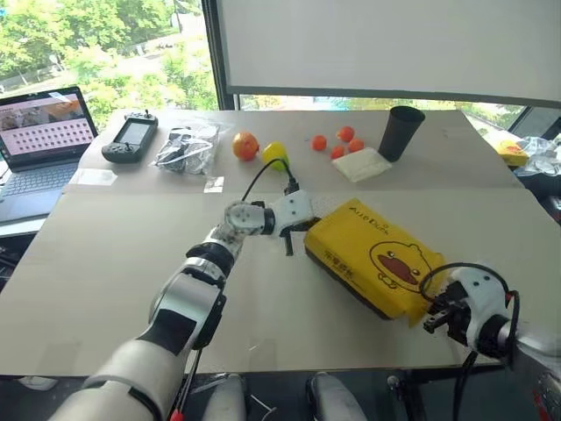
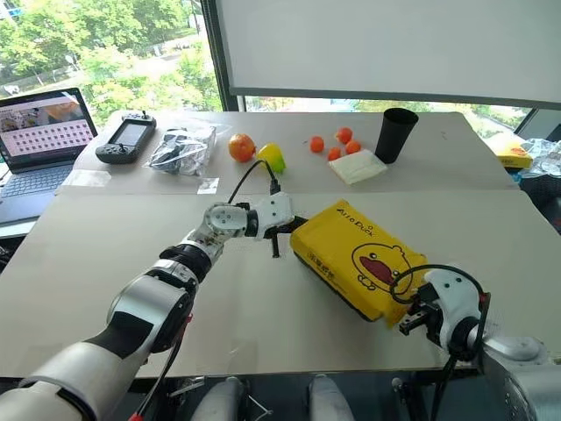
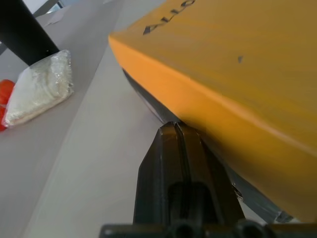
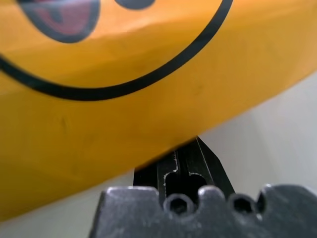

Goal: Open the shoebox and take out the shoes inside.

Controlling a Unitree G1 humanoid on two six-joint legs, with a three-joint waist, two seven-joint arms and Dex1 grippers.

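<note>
Yellow-lidded, the shoebox [image 1: 375, 257] is seen lying closed on the table [image 1: 114, 254] (set diagonally). Its far end is met by the clenched left gripper [image 3: 179, 148]; the right gripper [image 4: 190, 158], fingers pressed together, is tucked apparently under the near lid edge.

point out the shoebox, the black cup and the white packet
shoebox [image 1: 372, 254], left eye view, yellow lid top
black cup [image 1: 401, 132], left eye view, side wall
white packet [image 1: 362, 164], left eye view, top face

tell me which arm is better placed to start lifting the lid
Left, probably. The left gripper, shut, has its fingertips right at the lid's edge on the shoebox, while the right gripper sits low at the near corner.
</note>
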